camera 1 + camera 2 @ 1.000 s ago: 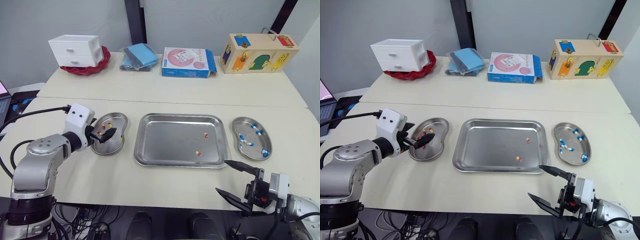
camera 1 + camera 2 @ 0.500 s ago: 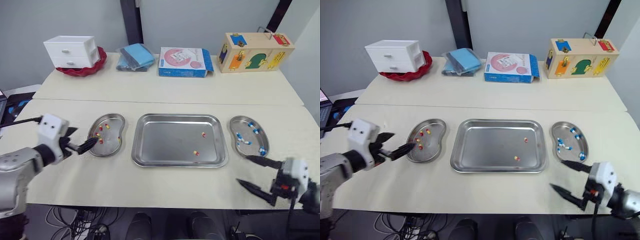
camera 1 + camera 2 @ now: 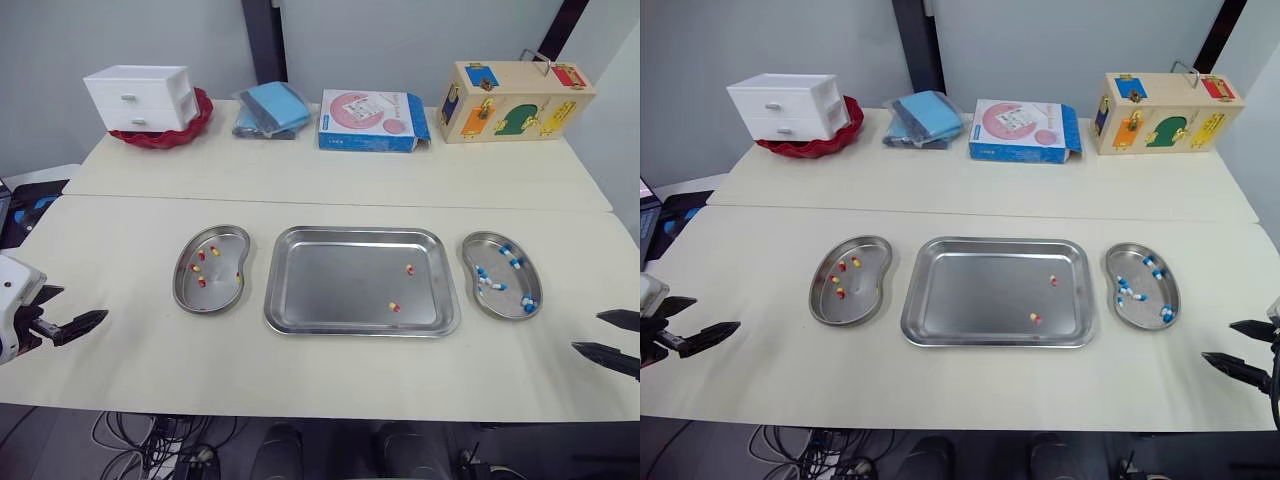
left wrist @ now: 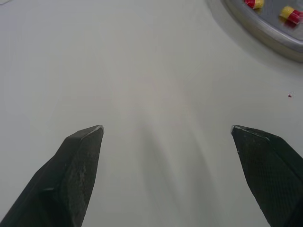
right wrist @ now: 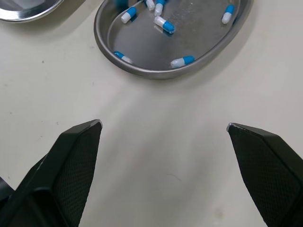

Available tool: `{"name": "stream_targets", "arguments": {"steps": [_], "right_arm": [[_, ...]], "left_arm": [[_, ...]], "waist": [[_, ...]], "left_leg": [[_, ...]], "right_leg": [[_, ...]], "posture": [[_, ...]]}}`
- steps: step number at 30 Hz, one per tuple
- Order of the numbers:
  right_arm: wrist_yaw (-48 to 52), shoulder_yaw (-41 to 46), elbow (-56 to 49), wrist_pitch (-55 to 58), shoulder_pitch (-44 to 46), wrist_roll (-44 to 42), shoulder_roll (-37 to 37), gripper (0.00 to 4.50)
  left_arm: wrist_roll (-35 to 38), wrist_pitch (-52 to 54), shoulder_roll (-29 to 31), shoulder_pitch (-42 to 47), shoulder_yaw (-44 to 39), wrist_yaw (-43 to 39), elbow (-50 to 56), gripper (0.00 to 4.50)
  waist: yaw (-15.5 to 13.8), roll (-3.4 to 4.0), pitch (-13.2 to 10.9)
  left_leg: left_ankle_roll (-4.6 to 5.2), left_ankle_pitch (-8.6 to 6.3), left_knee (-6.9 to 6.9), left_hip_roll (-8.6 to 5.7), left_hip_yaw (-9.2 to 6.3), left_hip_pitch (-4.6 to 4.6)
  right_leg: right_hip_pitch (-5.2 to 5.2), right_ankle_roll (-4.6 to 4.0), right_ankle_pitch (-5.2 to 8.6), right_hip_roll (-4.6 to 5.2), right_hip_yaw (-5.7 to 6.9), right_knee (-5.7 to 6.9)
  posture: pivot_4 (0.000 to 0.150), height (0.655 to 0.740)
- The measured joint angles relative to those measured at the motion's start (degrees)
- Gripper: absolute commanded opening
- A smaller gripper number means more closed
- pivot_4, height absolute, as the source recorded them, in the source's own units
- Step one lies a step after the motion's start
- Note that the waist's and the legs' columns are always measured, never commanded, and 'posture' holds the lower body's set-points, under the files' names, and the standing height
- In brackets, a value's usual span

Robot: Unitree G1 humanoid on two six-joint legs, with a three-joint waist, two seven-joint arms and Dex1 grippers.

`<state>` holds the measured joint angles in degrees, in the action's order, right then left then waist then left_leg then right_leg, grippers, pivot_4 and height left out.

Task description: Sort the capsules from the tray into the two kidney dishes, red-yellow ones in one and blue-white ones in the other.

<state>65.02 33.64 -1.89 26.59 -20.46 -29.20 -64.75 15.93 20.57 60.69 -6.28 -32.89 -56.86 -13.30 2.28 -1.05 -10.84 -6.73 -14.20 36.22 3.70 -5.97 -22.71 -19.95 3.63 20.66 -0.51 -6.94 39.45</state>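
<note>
The steel tray (image 3: 330, 290) lies mid-table with two red-yellow capsules, one (image 3: 409, 269) toward its far right and one (image 3: 394, 307) nearer the front. The left kidney dish (image 3: 183, 291) holds several red-yellow capsules (image 3: 198, 268). The right kidney dish (image 3: 470, 266) holds several blue-white capsules (image 3: 497, 286). My left gripper (image 3: 84, 302) hovers open and empty at the table's left edge, well away from the left dish (image 4: 265, 35). My right gripper (image 3: 586, 331) is open and empty at the front right, just short of the right dish (image 5: 142, 52).
On the rear table stand a white drawer unit (image 3: 138, 97) on a red dish, a blue bag (image 3: 270, 109), a pink-and-blue box (image 3: 372, 120) and a wooden lock box (image 3: 515, 100). A seam (image 3: 340, 203) divides the two tables.
Both arms have drawn back outward. The left gripper left the left dish for the table's left edge; the right gripper slid to the far right. The view shifted slightly.
</note>
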Motion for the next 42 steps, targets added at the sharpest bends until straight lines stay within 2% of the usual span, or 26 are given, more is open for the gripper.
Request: {"name": "stream_targets", "arguments": {"steps": [5,14,18,21,25,30,34,42], "right_arm": [[0.88,-1.44,1.64,-1.47,3.48,1.84,0.17,4.5],[2.61,-1.72,2.09,-4.2,3.93,3.42,2.05,4.5],[2.53,-0.85,-0.86,-8.63,2.95,3.23,7.52,4.5],[2.52,0.19,-7.63,-11.95,-0.42,1.71,14.17,4.5],[1.95,-0.51,-15.92,-17.36,-4.89,-0.17,23.72,4.5],[0.78,-6.86,-24.32,-20.12,-9.55,-1.08,30.17,4.5],[-1.31,-11.08,-27.13,-20.16,-11.32,-0.85,32.03,4.5],[-4.91,-15.82,-27.3,-23.62,-10.46,1.32,33.96,4.5]], "left_arm": [[0.04,-0.69,-1.51,-0.77,0.09,0.02,0.85,4.46],[-0.02,-1.49,-2.51,-2.31,0.1,0.51,1.61,4.46],[0.16,-1.1,-2.85,-2.41,0.38,0.25,4.63,4.46],[1.96,1.5,-3.64,-2.36,2.71,-0.26,11.58,4.46],[4.47,6.78,-3.72,1.31,9.01,-0.24,20.87,4.46],[6.71,11.27,-4.56,11.55,20.26,-0.82,28.42,4.46],[6.61,11.74,-6.2,19.7,28.33,-2.73,28.46,4.46],[2.1,4.57,-17.97,33.95,44.94,-8.75,23.25,4.46]], "waist": [[0.58,0.01,0.0],[0.72,0.0,0.0],[0.65,0.0,0.0],[0.28,0.01,0.0],[-0.26,0.01,0.02],[-0.43,0.1,0.06],[-0.36,0.11,0.07],[-0.54,0.11,0.07]], "left_leg": [[0.0,0.0,-0.12,0.0,0.11,-0.03],[0.0,0.0,-0.11,0.0,0.11,-0.02],[0.0,0.0,-0.12,0.0,0.1,-0.04],[-0.01,0.01,-0.11,0.0,0.03,-0.05],[-0.02,0.01,-0.07,0.0,-0.01,0.01],[-0.03,0.02,-0.05,-0.01,0.01,0.14],[-0.03,0.02,-0.05,0.0,0.0,0.2],[-0.02,0.02,0.14,-0.03,-0.07,0.22]], "right_leg": [[-0.09,-0.01,0.0,0.01,-0.08,-0.02],[-0.08,-0.01,0.01,0.02,-0.07,0.0],[-0.09,-0.01,0.0,0.02,-0.06,0.0],[-0.04,-0.01,0.01,0.02,-0.01,0.0],[0.03,-0.01,0.0,0.01,0.02,0.08],[0.11,-0.01,0.0,0.0,-0.01,0.19],[0.15,-0.01,0.01,-0.03,-0.01,0.19],[0.31,-0.01,0.0,-0.05,0.04,0.19]], "posture": [[0.15,0.74],[0.15,0.74],[0.15,0.74],[0.15,0.74],[0.15,0.74],[0.15,0.74],[0.15,0.74],[0.15,0.74]]}}
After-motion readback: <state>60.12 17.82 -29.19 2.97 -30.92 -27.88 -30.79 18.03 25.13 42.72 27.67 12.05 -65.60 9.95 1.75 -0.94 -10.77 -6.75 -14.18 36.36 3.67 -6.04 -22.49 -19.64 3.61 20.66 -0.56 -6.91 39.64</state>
